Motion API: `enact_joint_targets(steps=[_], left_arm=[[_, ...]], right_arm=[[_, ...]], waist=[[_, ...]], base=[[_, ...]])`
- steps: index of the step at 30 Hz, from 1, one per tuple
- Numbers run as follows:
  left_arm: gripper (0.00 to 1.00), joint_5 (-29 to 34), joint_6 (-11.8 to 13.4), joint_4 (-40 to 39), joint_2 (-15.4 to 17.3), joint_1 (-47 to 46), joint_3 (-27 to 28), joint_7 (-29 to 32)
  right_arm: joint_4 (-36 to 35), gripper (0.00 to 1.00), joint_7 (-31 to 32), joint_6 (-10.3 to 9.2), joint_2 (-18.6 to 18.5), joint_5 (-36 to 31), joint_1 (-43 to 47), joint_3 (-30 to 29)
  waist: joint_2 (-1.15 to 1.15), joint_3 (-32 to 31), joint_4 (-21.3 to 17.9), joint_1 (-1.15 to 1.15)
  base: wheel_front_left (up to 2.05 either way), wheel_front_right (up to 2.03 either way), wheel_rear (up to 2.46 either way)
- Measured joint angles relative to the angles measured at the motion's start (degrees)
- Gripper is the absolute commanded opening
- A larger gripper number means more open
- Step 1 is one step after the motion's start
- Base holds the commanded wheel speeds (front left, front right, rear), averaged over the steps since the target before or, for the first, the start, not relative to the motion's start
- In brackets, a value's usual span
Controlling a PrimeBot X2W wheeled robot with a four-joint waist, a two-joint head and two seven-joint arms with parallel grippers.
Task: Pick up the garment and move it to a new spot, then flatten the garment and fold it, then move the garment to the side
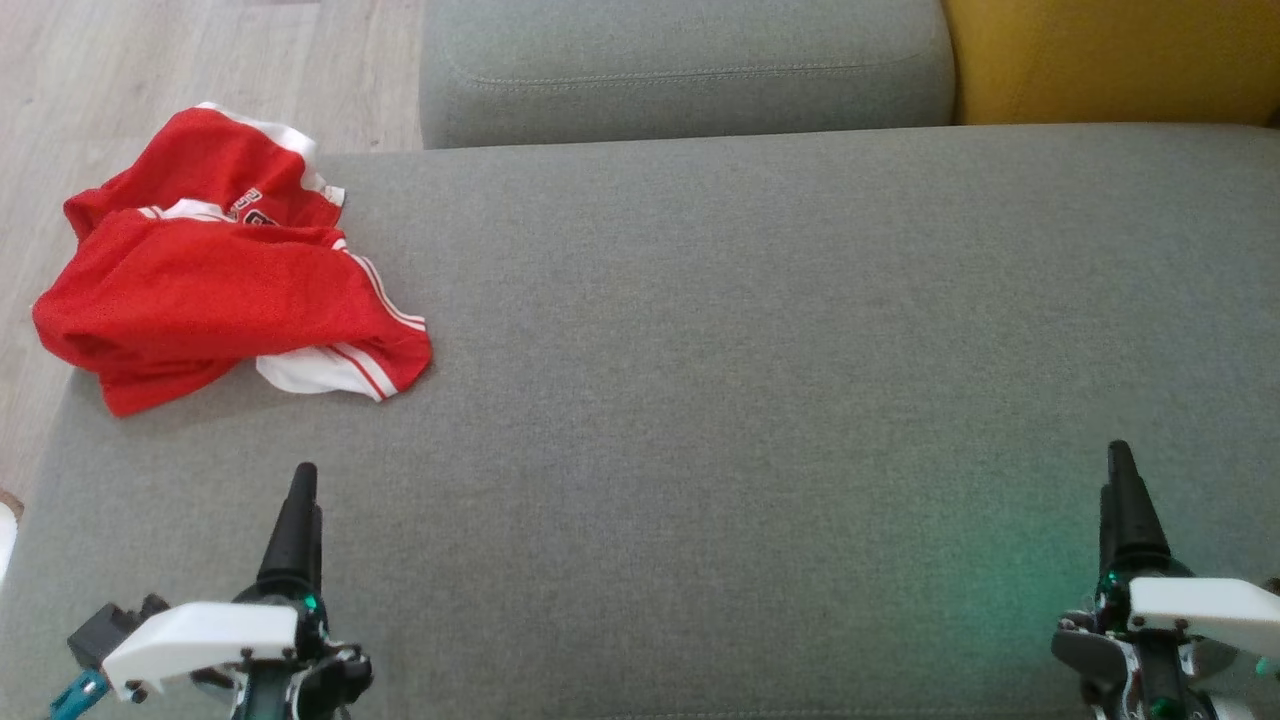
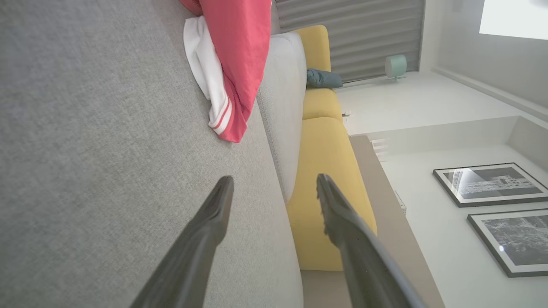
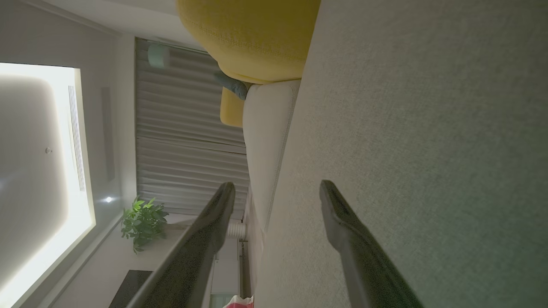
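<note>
Left gripper [image 2: 275, 179]: near edge of the grey seat cushion [image 1: 750, 350], left side; fingers spread, holding nothing.
Right gripper [image 3: 278, 185]: near edge, right side; fingers spread, holding nothing.
Garment [image 1: 210, 290]: crumpled red-and-white heap at the far left corner, spilling over the left edge, well apart from both grippers.
Progress: seemingly at the start; pickup, flattening, folding and setting aside are all left to do.
</note>
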Motion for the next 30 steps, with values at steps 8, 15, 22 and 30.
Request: enact_joint_targets(steps=[8,15,22,30], left_arm=[[1.00,6.92,0.44,-1.15,0.02,-0.02,-1.88,-1.36],[1.00,13.44,1.00,-2.04,0.05,-0.03,-3.36,-2.48],[1.00,19.68,1.47,-2.81,0.08,-0.03,-3.86,-3.56],[1.00,25.99,2.24,-3.93,0.11,-0.02,-5.28,-4.94]], right_arm=[[-2.00,1.00,-1.34,0.00,0.00,-7.47,0.00,1.42],[-2.97,1.00,-2.49,0.00,-0.01,-14.22,0.00,2.99],[-4.04,1.00,-3.57,0.00,-0.01,-20.23,0.01,3.85],[-4.97,1.00,-5.02,0.00,-0.01,-26.84,0.03,5.08]], waist=[[0.00,0.12,0.12,0.00],[0.00,0.15,0.20,0.00],[0.00,0.08,0.29,0.00],[0.00,-0.10,0.25,0.00]], base=[[0.00,0.00,0.00],[0.00,0.00,0.00],[0.00,0.00,0.00],[0.00,0.00,0.00]])
